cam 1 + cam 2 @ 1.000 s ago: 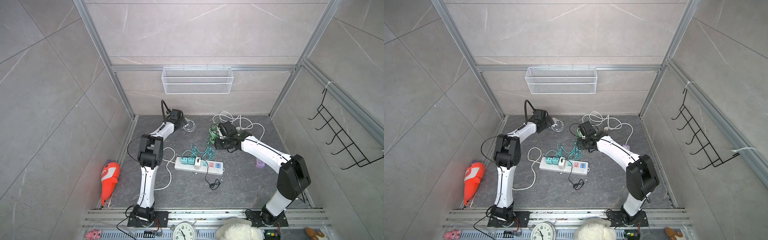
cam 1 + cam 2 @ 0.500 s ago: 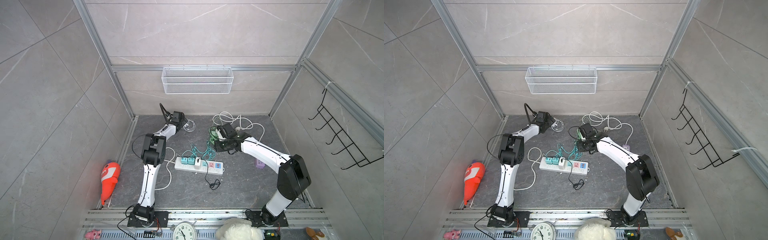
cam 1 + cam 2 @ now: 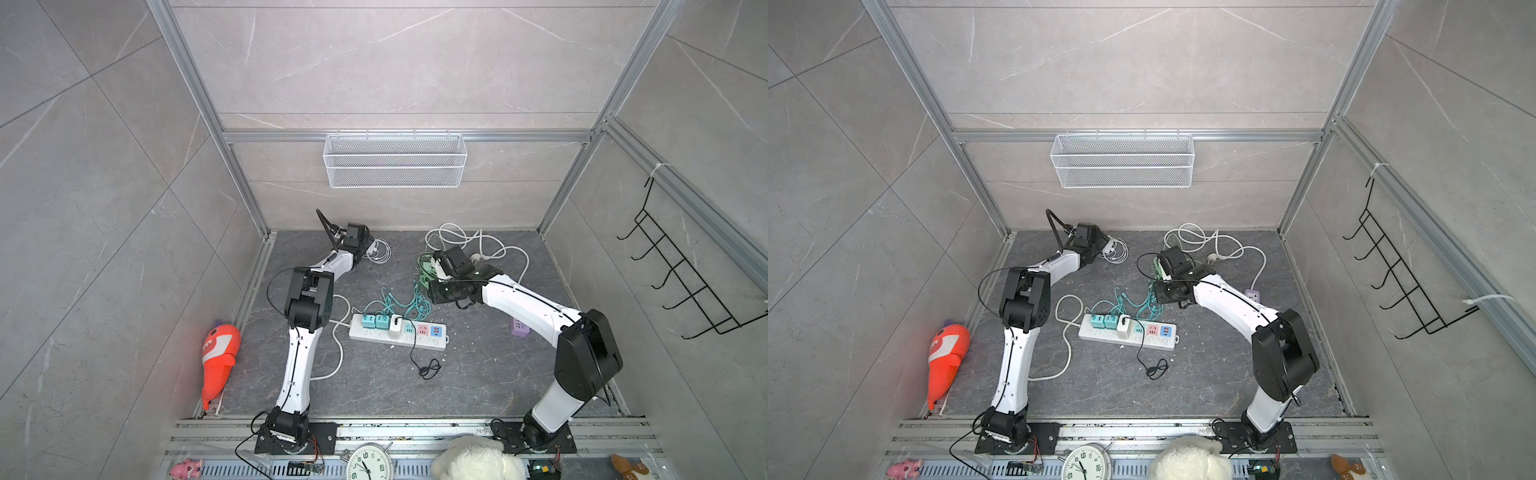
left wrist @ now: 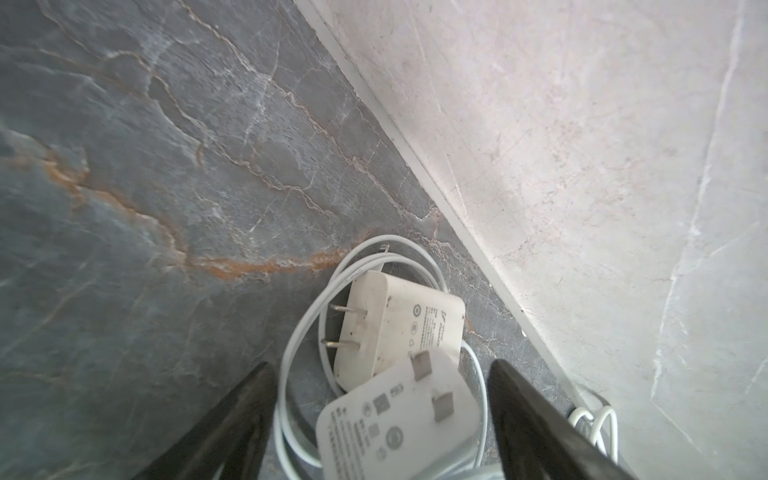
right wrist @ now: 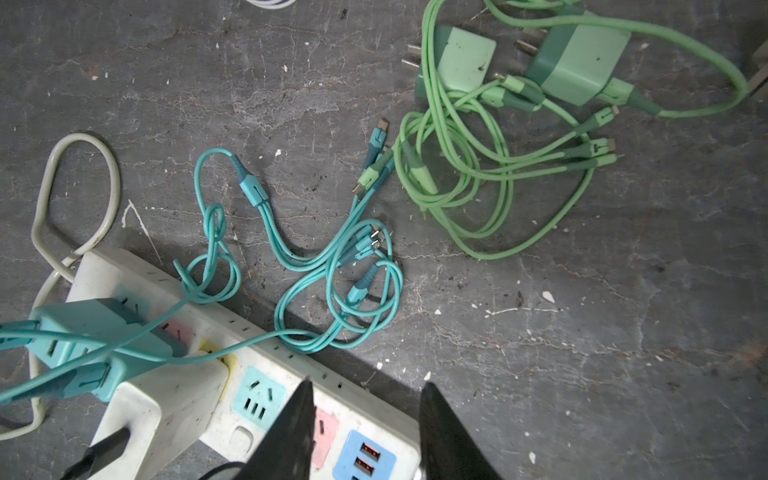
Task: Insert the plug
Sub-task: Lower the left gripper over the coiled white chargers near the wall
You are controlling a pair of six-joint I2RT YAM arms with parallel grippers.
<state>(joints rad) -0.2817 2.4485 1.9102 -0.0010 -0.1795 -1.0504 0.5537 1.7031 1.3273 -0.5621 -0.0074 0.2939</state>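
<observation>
We see left end effector [image 4: 380,365] released, jaws straddling two white plastic chargers [image 4: 399,324], far left by the wall [image 4: 582,166]; right end effector [image 5: 369,382] parted, empty, just beyond one white plastic power strip [image 3: 432,341] at centre of worktop [image 3: 478,374]: two teal chargers [image 3: 374,321], one white adapter [image 3: 395,328] plugged in. Two green chargers [image 5: 465,62] loose by right end effector.

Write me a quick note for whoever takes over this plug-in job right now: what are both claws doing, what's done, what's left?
Left gripper: open, jaws either side of two white chargers lying on a coiled white cable by the back wall; nothing gripped yet.
Right gripper: open and empty, close to the power strip.
Done: two teal chargers and one white plug sit in the strip.
Left: grab a loose charger and push it into a free socket. Two green chargers also lie loose on the floor.
</observation>
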